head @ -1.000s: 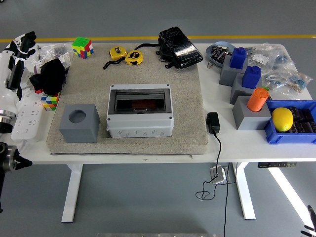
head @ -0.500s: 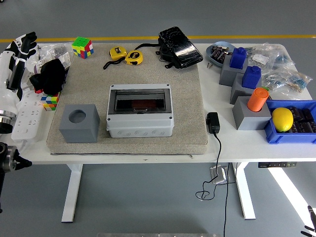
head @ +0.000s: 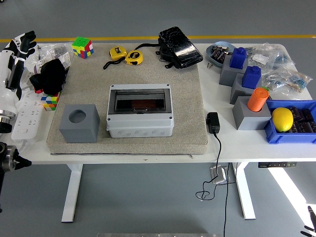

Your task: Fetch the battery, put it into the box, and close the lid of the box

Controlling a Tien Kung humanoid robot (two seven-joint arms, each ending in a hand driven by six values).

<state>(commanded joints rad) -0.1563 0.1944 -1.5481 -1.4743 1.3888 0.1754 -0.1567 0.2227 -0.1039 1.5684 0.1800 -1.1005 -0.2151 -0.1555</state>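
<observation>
Grey floor surrounded a white table (head: 148,150) that carried a tan mat (head: 94,89) across its middle. Nearest the front edge, at about 6 o'clock from the mat's centre, sat the grey box (head: 140,117); its dark see-through lid (head: 140,101) lay flat over the opening, and a reddish-brown block, possibly the battery (head: 143,104), showed through it, though I could not tell for certain what it was. At 8 o'clock stood a grey cube (head: 79,123) with a round hole in its top, just beside the box. At 4 o'clock, off the mat, a black power adapter (head: 213,122) lay on the table with its cable hanging over the front edge.

At 3 o'clock a blue bin (head: 292,134) held a yellow lemon (head: 282,119), next to a grey block with an orange cylinder (head: 257,99) standing on it. Farther back at 2 o'clock stood more grey blocks topped by two blue pieces (head: 238,58), with clear bags (head: 281,74) of small parts beside them.

At 9 o'clock a white power strip (head: 28,116) lay along the table's left side, near a black cloth (head: 49,76) and a colourful cube (head: 49,101). The left hand (head: 22,44) hovered above that left edge at 10 o'clock, well apart from the box, its fingers loosely extended and holding nothing.

At the far edge, from 11 to 1 o'clock, lay another colourful cube (head: 82,47), two yellow tape measures (head: 126,55) and a black pouch (head: 178,47).
</observation>
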